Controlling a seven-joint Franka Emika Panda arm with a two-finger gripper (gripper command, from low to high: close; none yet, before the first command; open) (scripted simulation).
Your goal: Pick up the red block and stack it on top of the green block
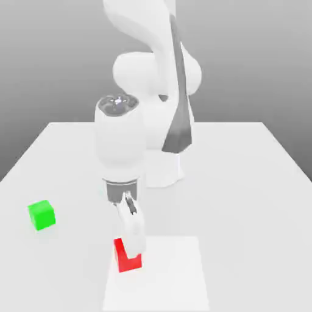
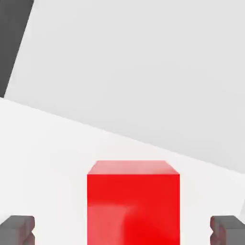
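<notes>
The arm is reaching down over the near part of the bench (image 1: 244, 158), and the end effector (image 1: 130, 241) is standing directly over the red block (image 1: 127, 261). In the hand view the two fingertips (image 2: 17, 229) are sitting well apart, one on each side of the red block (image 2: 134, 208), with clear space between each pad and the cube's faces; the end effector is spread wide and is clamped on nothing.

The red block is resting on the bench at the near edge of the scene, slightly toward the exterior view's left, on a paler square patch (image 1: 177, 274) of the surface. The green block (image 1: 41, 214) is lying well apart from it, farther toward the exterior view's left and a little farther back, untouched.

Risks from this position, as a judgement: if the fingers are closing before they are low enough, the pads may be catching only the cube's top edge, and it could be slipping out or tipping on the lift. If the descent is running off centre, one finger may be pushing the cube sideways before the other is meeting it. Later, a skewed grip would be making the placing on the green block uneven, so the red block might be sliding off.

The red block is a small plain cube, bright and glossy, with sharp edges and flat faces, its top face lighter than its front. It is matching the green block in size.
</notes>
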